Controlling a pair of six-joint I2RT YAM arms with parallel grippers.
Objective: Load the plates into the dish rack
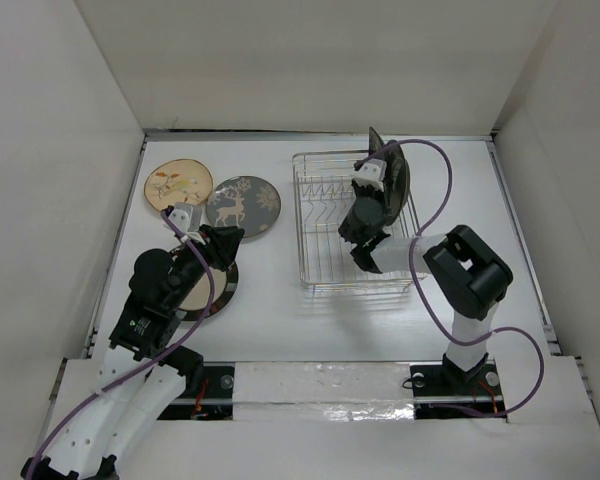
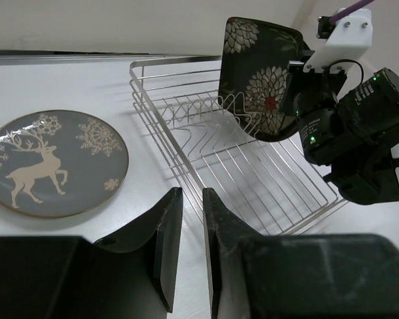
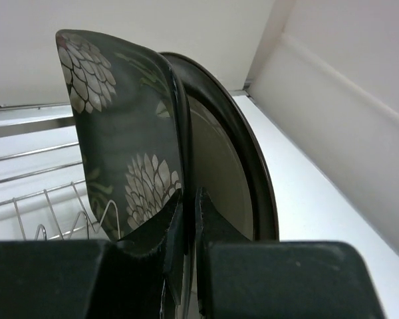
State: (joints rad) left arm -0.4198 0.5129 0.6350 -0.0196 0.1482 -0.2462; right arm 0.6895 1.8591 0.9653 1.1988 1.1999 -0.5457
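My right gripper [image 3: 188, 193] is shut on the near side edge of the black square plate [image 3: 120, 133] with white flowers. It holds this plate upright over the right end of the chrome dish rack [image 1: 325, 262]. Right behind it a cream-centred, dark-rimmed plate [image 3: 219, 166] stands upright. The left wrist view shows the square plate [image 2: 253, 73] low among the rack's prongs [image 2: 206, 109]. My left gripper [image 1: 225, 238] hovers over another cream-centred plate [image 1: 212, 295], its jaws a narrow gap apart with nothing between them. The deer plate [image 1: 243, 207] and the tan floral plate [image 1: 178, 186] lie flat to the left.
White walls enclose the table on the left, back and right; the right wall runs close past the rack's right end. A purple cable [image 1: 435, 160] loops above the right arm. The rack's left half [image 2: 206, 159] holds no plates.
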